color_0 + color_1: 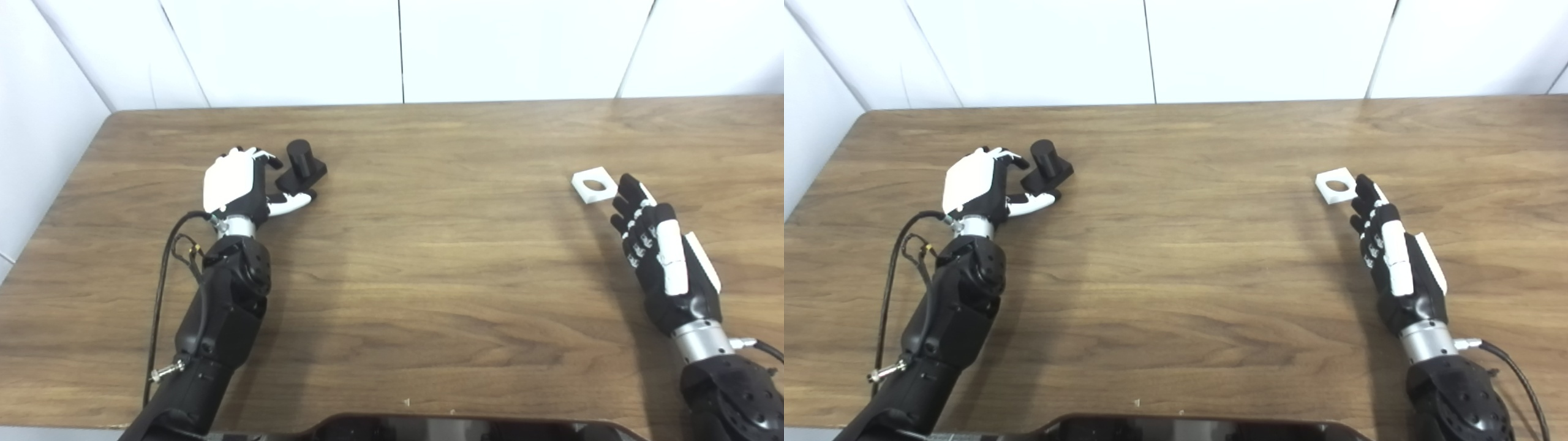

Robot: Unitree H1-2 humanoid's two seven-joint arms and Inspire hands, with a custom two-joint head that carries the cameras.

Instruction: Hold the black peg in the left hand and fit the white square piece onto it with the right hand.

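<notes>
Left hand (236,184) cupped half-open around the black peg (301,166) on the table (429,257), fingers not yet clamped, lining up a grasp; far right of the peg, right hand (661,257) empty, fingers extended, tips just beside the flat white square piece (593,184).

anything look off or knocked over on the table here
Nothing stands out. The black peg stands upright on its base by the left hand. The white square piece lies flat at the fingertips of the open right hand. No spill or damage shows on the wooden table.
</notes>
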